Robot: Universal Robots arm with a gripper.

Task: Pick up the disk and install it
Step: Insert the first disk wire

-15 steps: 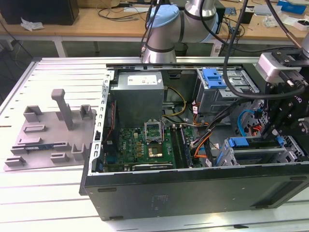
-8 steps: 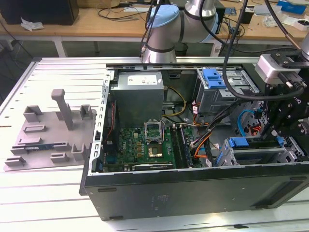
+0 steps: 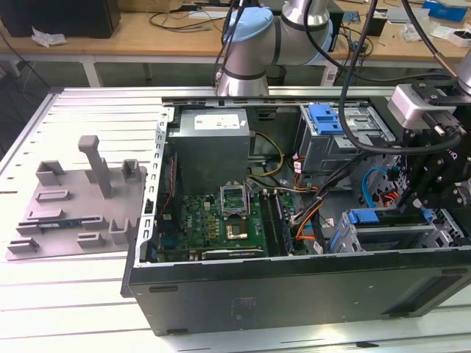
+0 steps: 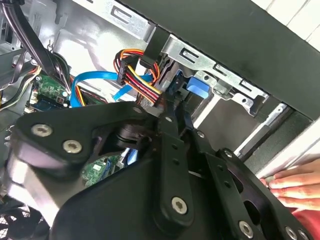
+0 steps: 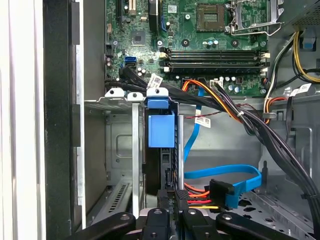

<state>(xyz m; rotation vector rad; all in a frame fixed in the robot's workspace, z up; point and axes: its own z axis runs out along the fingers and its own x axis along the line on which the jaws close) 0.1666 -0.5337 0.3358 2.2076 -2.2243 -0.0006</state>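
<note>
We see the disk [image 5: 161, 131] standing on edge in the drive cage [image 5: 117, 107] at the computer case's [image 3: 294, 301] front corner. Our gripper [image 5: 172, 207] sits closed on its right end, beside the blue data cable [image 5: 225, 175].

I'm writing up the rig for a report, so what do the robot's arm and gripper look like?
The arm has silver tube sections and pale blue joint caps, with black cables running alongside. The gripper is matte black, built from angular linkage plates fastened by silver screws.
</note>
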